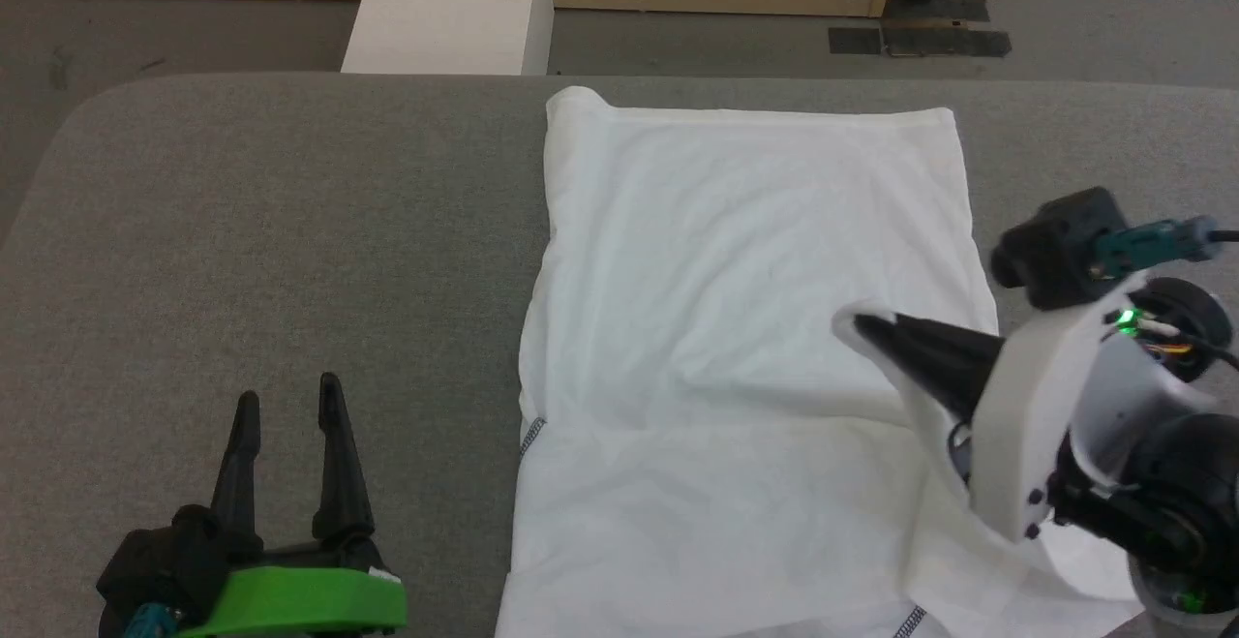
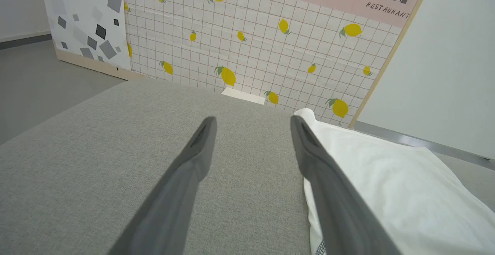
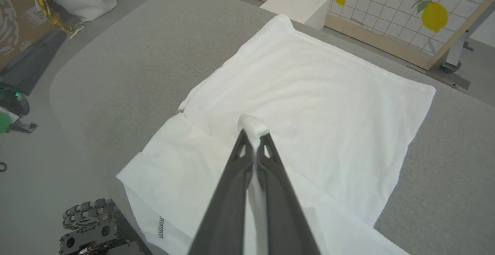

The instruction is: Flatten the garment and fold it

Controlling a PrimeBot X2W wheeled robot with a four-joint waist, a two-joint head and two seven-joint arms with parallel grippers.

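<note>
The white garment (image 1: 736, 328) lies spread on the grey table, partly folded, with dark stitching showing at its near left edge. My right gripper (image 1: 857, 325) hovers above its right half, shut on a pinch of the white fabric that trails back along the fingers toward the wrist. In the right wrist view the shut fingertips (image 3: 253, 131) hold a small white bunch of the garment (image 3: 309, 104). My left gripper (image 1: 288, 404) stands open over bare table, to the left of the garment, nothing between its fingers. The left wrist view shows the gripper (image 2: 251, 125) open beside the garment's edge (image 2: 386, 185).
The grey padded table (image 1: 271, 231) has bare room on the left. A white box (image 1: 450, 4) stands on the floor behind the table's far edge. A lemon-patterned screen (image 2: 263, 34) stands beyond. The robot's wheeled base (image 3: 91, 224) shows below the table's near edge.
</note>
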